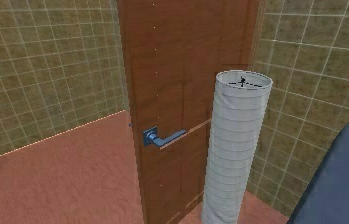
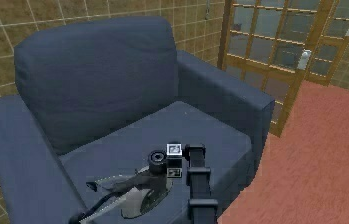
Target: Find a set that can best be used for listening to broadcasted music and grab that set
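One end effector (image 2: 104, 195) against armchair (image 2: 102, 90) seat; cannot tell if holding anything.

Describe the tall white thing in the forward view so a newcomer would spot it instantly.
Find the brown wooden door between the tiled walls. Just right of its blue handle stands a tall white cylinder, pale against the brown door and reddish floor.
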You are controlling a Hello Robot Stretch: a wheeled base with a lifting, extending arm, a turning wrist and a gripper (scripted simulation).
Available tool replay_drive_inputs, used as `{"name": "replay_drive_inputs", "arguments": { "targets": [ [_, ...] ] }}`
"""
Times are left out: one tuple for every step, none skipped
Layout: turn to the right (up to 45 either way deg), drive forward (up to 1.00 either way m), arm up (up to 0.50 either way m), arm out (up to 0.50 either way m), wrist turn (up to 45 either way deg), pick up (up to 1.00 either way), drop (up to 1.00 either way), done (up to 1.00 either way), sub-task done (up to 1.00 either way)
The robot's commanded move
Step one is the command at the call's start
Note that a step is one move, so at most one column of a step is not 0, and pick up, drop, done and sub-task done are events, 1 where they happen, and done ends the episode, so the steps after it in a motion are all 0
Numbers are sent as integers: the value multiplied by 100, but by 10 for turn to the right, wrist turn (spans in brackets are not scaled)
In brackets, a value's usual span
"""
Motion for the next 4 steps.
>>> {"name": "replay_drive_inputs", "arguments": {
  "targets": [
    [0,0,0,0,450,0,0,0,0],
    [0,0,-30,0,0,0,0,0,0],
    [0,0,0,0,0,100,0,0,0],
    [0,0,10,0,0,0,0,0,0]
  ]
}}
